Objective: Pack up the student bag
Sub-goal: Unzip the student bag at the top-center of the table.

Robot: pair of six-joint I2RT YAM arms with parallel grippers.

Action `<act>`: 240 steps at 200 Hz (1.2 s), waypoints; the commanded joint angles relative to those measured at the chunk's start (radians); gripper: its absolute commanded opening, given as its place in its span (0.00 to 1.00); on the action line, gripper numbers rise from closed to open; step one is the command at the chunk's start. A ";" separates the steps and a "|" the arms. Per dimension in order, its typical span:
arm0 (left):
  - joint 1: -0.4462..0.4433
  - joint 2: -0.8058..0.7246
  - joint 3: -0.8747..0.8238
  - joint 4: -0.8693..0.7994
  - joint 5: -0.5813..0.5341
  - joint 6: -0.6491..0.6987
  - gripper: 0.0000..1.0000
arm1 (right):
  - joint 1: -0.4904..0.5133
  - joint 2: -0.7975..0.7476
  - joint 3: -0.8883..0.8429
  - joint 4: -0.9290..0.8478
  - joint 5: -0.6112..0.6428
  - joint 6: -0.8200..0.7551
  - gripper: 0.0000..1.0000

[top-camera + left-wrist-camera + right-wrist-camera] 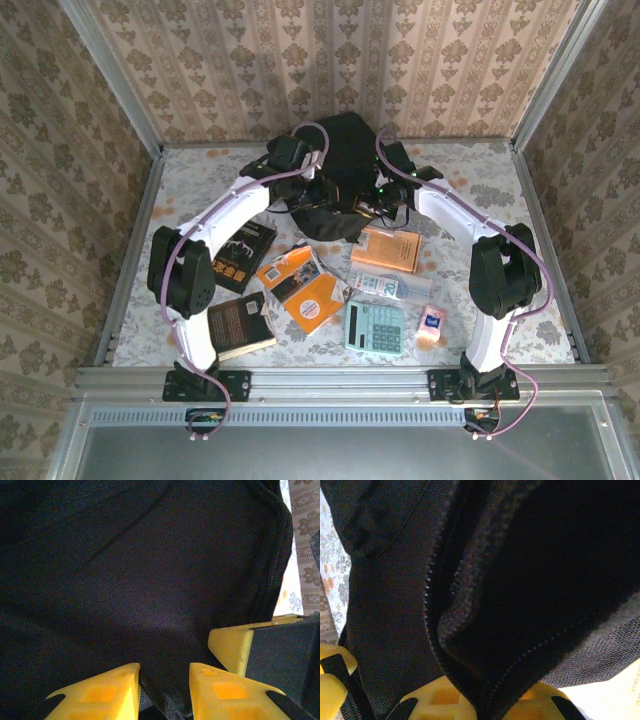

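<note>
Right jaws clenched on a zip-edged fold of student bag [395, 605]; left jaws parted, loose fold lying between | bag: far-centre tabletop [530, 190], between both wrists | handling: big, soft, floppy woven black fabric, probably light, will sag; take it at the firmer zip rim | nearby: flat stiff books [310, 290], hard plastic calculator [377, 327]

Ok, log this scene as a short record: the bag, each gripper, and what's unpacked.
bag: black, at the far middle of the table, between both arms
left gripper: fingers apart, bag fabric between them
right gripper: shut on the bag's zipper edge
unpacked: black book, orange book, calculator and more, lying in front of the bag
</note>
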 commanded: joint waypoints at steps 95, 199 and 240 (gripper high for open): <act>0.007 0.067 0.037 -0.036 0.156 -0.121 0.20 | -0.002 0.020 -0.015 0.040 -0.062 -0.027 0.00; 0.003 0.091 0.162 -0.099 -0.029 -0.021 0.00 | 0.021 -0.050 -0.083 0.073 -0.071 -0.193 0.03; -0.001 0.169 0.210 -0.112 -0.006 -0.008 0.00 | 0.044 -0.105 -0.111 0.100 -0.072 -0.296 0.03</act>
